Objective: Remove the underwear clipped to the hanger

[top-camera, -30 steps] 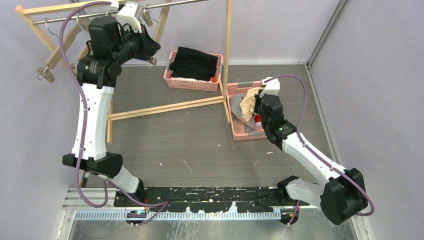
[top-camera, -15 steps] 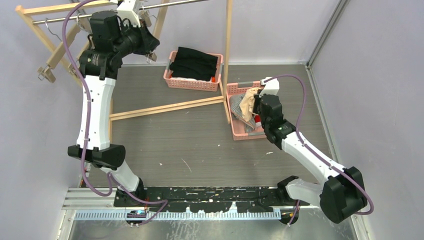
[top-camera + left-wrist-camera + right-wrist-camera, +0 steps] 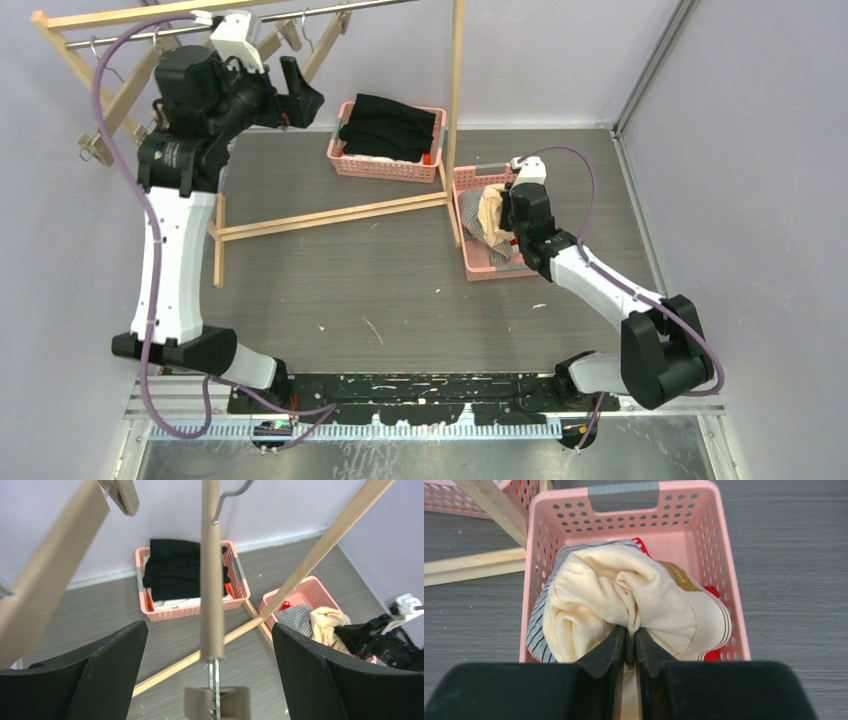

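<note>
Over the pink basket (image 3: 535,580), right end effector (image 3: 630,641) pinches cream underwear (image 3: 594,587); left end effector (image 3: 207,632) gapes wide.

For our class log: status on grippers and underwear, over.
Left gripper open at bare wooden hanger. Right gripper pinching soft cream cloth underwear in pink plastic basket. Nothing obstructing.

Black folded clothes (image 3: 388,125) fill a pink basket (image 3: 385,170); perhaps white cloth (image 3: 172,603) beneath.

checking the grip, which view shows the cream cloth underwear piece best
Right wrist view: the cream cloth underwear fills the frame, pinched by the right gripper over the pink plastic basket. Top shows only a small patch; left wrist, a distant glimpse.
</note>
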Controlling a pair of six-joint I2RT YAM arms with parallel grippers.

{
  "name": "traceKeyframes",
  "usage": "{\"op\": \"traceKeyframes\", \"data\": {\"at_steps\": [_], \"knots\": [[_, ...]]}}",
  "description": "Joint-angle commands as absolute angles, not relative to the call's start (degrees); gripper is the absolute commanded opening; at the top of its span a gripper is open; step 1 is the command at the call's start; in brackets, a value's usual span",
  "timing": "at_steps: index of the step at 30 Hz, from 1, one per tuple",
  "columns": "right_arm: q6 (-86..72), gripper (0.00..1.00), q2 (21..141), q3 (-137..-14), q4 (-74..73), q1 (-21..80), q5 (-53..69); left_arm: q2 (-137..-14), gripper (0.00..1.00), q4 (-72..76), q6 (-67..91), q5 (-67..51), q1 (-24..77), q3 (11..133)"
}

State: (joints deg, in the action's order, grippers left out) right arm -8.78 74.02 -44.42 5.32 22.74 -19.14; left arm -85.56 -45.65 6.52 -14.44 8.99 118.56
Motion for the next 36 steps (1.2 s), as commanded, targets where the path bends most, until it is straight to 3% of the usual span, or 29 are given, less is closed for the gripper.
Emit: {"op": "traceKeyframes", "data": {"at_steps": [1, 3, 7, 16, 17, 19, 36], "knots": [[-12.2, 0.23, 76.4, -48.1, 5.0, 21.4, -14.6, -79.0, 0.98, -40.3, 5.2, -13.0, 8.7, 118.1], [-12.0, 0.41, 77.2, -48.8, 5.0, 21.3, -14.3, -76.5, 0.98, -39.9, 5.1, -13.2, 8.7, 116.3], [-10.2, 0.54, 77.2, -50.6, 5.2, 21.3, -14.9, -70.4, 0.98, -38.7, 5.1, -13.3, 8.7, 111.3], [-5.8, 0.66, 67.9, -55.7, 2.4, 21.3, -15.6, -59.4, 0.98, -39.0, 2.3, -6.1, 8.7, 99.3], [-5.4, 0.71, 66.6, -55.8, 2.2, 21.2, -16.0, -57.7, 0.98, -39.4, 2.2, -5.4, 8.7, 98.0], [-5.4, 0.98, 63.1, -55.4, 1.8, 21.3, -17.0, -54.7, 0.98, -39.8, 2.5, -5.0, 8.7, 95.0], [-8.0, 1.00, 35.0, -44.5, 1.0, 21.3, -38.0, -31.8, 0.98, -42.2, 8.0, 3.6, 8.7, 67.9]]}}
